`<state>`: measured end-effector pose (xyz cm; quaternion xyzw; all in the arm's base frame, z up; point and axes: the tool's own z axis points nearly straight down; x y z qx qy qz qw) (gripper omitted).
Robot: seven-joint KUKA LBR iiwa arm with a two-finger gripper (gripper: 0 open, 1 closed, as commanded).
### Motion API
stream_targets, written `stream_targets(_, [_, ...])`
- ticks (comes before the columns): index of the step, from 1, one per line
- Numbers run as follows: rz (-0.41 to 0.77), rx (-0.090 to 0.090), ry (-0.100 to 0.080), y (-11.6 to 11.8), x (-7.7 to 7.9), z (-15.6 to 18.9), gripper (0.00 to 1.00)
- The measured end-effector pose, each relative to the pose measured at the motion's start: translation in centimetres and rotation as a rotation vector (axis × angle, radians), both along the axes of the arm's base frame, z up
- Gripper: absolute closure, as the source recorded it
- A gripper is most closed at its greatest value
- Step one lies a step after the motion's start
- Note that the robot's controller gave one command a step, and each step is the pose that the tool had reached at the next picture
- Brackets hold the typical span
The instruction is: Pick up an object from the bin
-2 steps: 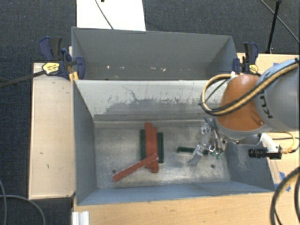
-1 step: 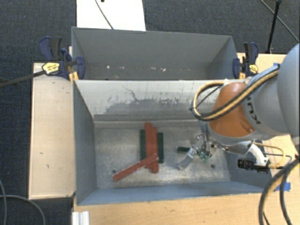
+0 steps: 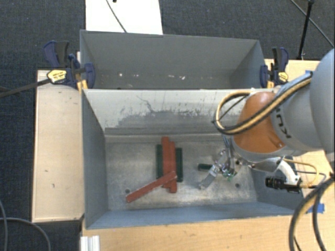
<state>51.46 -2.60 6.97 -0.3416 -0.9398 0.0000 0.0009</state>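
In the bin (image 3: 94, 156), three things lay together at the middle of the floor. A block (image 3: 179, 163) lay with its length running from the near side toward the far wall. A stick (image 3: 167, 156) lay on top of it, along the same line, reaching past it at both ends. A second stick (image 3: 149, 188) lay on the floor before and to the left of the block, slanting, its right end touching the near end of the first stick. To the right of all three, near but apart, the gripper (image 3: 209, 175) hung low over the floor's right part, under the arm (image 3: 261, 129), which stretched in across the right wall.
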Motion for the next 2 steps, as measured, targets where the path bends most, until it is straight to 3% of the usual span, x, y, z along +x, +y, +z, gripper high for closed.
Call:
stream_targets(1, [0.001, 0.0, 0.0, 0.0, 0.0, 0.0, 1.0])
stream_targets(2, [0.005, -0.001, -0.011, 0.0, 0.3, 8.0, 1.0])
